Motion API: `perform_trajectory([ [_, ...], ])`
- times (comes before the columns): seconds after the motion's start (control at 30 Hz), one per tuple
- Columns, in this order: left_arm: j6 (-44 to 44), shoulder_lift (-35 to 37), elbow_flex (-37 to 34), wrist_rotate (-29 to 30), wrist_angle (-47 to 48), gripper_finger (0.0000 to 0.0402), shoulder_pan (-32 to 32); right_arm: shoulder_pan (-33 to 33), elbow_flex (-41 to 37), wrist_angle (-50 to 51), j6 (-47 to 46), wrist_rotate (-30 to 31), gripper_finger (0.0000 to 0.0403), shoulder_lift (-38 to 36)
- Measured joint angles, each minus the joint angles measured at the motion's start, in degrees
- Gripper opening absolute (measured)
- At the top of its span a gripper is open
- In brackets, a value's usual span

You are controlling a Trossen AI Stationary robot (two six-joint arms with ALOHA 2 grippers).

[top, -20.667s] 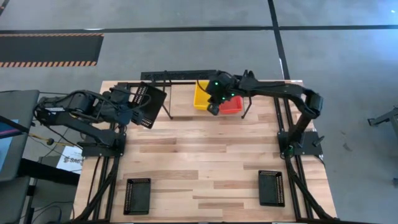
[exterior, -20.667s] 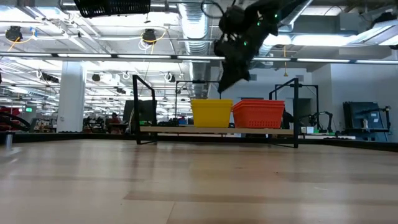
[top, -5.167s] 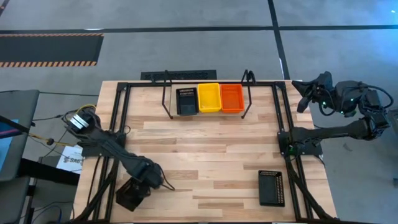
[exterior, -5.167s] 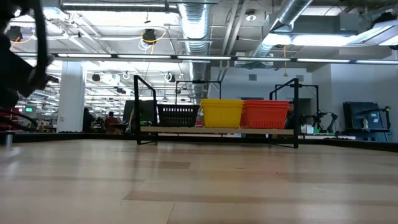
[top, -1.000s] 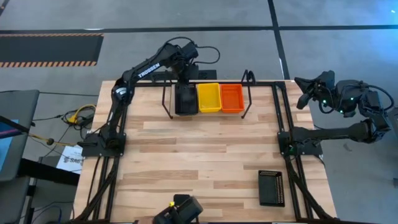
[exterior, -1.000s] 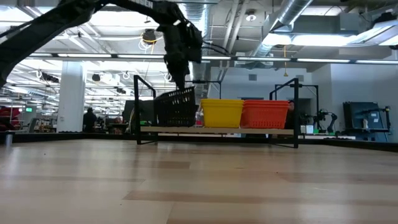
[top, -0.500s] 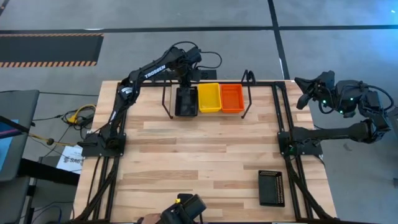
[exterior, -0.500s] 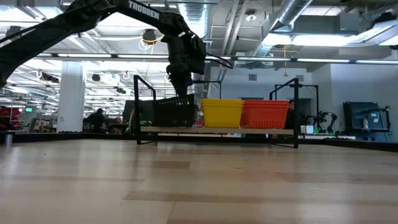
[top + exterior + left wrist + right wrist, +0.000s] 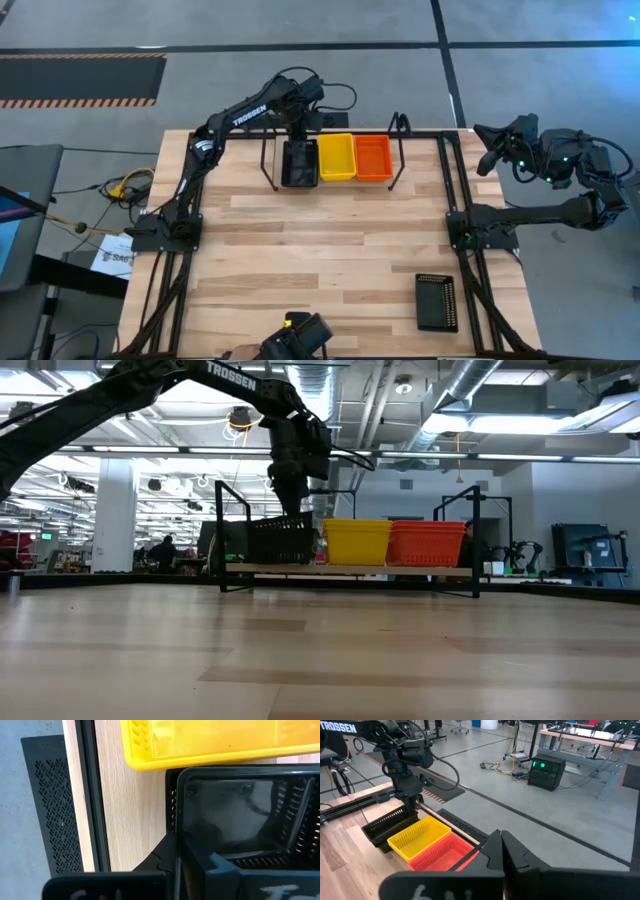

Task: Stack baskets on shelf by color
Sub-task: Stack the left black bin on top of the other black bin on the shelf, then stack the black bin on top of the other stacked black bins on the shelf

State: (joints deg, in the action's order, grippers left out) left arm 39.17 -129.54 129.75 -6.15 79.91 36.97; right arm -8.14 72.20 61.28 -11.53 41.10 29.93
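The shelf (image 9: 268, 160) stands at the table's far edge. On it a yellow basket (image 9: 335, 158) sits in the middle and a red basket (image 9: 373, 158) on the right. My left gripper (image 9: 300, 140) reaches down over the shelf's left place, shut on a black basket (image 9: 300, 166). That basket sits slightly tilted (image 9: 280, 538) on another black one, whose slotted wall (image 9: 172, 805) shows beside it. A further black basket (image 9: 436, 302) lies flat on the table at the near right. My right gripper (image 9: 482, 155) hangs shut beyond the table's right edge, touching nothing. My left gripper holds the black basket by its far short wall (image 9: 178, 840), with one finger (image 9: 225, 870) inside the basket and the other outside. The fingers come from above, pointing steeply down. The basket rests in the black basket below it, its gripped end a little higher.
A dark object with a yellow spot (image 9: 295, 338) sits at the table's near edge. The shelf's upright looped ends (image 9: 398, 125) flank the baskets. Black frame rails (image 9: 445, 190) run along the table's left and right sides. Bare wood lies in the middle.
My left gripper has come down over the shelf's left place with the black basket. The basket hung tilted above the shelf's black basket and now sits lower, on it. For the last half second nothing has moved.
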Motion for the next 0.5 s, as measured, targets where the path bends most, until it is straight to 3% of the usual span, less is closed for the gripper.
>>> perform_trajectory([
  [0.2, -3.4, 0.0, 0.0, 3.1, -2.0, 0.001, 0.0, 0.0, 0.0, 0.0, 0.0, 0.0, 0.0001, 0.0],
  [0.5, -3.4, 0.0, 0.0, 4.2, -1.9, 0.0076, 0.0, 0.0, 0.0, 0.0, 0.2, 0.0, 0.0001, 0.0],
])
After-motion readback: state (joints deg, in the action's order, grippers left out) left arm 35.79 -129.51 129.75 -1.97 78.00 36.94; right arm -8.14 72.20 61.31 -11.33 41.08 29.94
